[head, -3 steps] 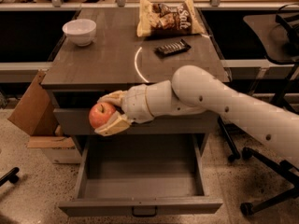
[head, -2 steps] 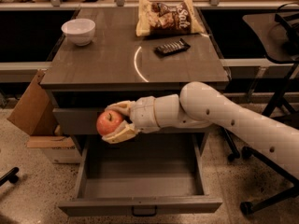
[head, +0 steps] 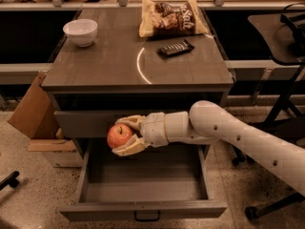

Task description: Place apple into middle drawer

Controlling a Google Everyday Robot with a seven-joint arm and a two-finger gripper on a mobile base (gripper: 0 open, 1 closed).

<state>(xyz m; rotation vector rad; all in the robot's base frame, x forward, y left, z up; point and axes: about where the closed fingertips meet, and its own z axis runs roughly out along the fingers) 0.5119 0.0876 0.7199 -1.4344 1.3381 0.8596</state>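
Observation:
The red-orange apple (head: 119,135) sits between the two cream fingers of my gripper (head: 122,136), which is shut on it. My white arm reaches in from the right. The apple hangs above the left rear part of the open middle drawer (head: 143,190), a wide grey box pulled out from the cabinet's bottom, with a small dark bar handle (head: 147,217) on its front. The drawer's inside looks empty. The apple is level with the closed grey drawer front (head: 90,123) above.
On the cabinet top (head: 109,68) stand a white bowl (head: 80,31), a chip bag (head: 170,17) and a dark snack bar (head: 175,47). A cardboard box (head: 33,109) leans at the left. Chair legs (head: 281,104) stand at the right.
My gripper has carried the apple down and to the right, from in front of the cabinet's upper edge to just above the open drawer. The arm has lowered with it.

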